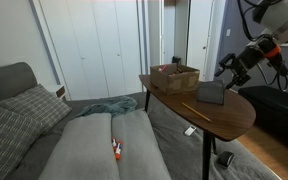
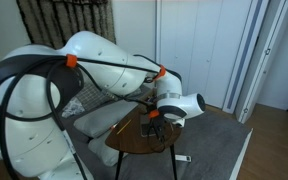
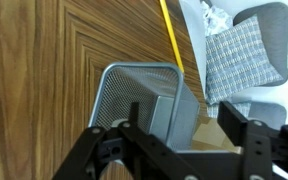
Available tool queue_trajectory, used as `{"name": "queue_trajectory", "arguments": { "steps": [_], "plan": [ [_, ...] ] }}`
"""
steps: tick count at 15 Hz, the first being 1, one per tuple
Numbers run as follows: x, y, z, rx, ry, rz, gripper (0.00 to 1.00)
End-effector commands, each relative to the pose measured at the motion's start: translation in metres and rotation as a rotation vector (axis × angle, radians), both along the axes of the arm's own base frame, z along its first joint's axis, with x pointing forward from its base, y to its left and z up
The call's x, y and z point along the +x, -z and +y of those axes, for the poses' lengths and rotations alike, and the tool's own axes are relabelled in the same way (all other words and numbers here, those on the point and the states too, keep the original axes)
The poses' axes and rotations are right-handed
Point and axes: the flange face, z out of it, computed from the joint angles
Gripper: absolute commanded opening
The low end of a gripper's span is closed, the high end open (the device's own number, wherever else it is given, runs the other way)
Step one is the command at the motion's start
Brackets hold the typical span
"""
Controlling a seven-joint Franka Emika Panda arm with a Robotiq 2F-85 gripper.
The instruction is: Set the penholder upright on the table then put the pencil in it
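Note:
The dark grey mesh penholder [image 1: 212,92] lies on its side on the oval brown table [image 1: 229,118]. In the wrist view I look down at its mesh side [image 3: 139,95]. The thin tan pencil [image 1: 187,108] lies flat on the tabletop beside it, and in the wrist view [image 3: 171,38] it runs away from the cup's rim. My gripper [image 1: 234,65] hangs just above the penholder's far side. Its fingers [image 3: 184,120] are open and empty, spread over one wall of the cup. In an exterior view the gripper [image 2: 156,122] is low over the table.
A brown cardboard box [image 1: 174,76] sits at the table's back end. A grey sofa [image 1: 94,140] with a checked pillow [image 3: 242,55] stands next to the table, with a small orange object [image 1: 116,150] on its seat. The table's edge is close behind the penholder.

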Motion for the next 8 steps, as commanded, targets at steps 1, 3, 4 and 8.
{"name": "queue_trajectory", "arguments": {
  "steps": [1, 3, 4, 8],
  "plan": [
    [0.012, 0.003, 0.005, 0.027, -0.002, 0.013, 0.51],
    [0.016, 0.008, 0.008, 0.008, -0.004, 0.032, 0.36],
    [0.017, 0.011, 0.009, 0.001, -0.010, 0.040, 0.30],
    [0.025, 0.001, 0.013, -0.077, -0.009, 0.084, 0.03]
  ]
}}
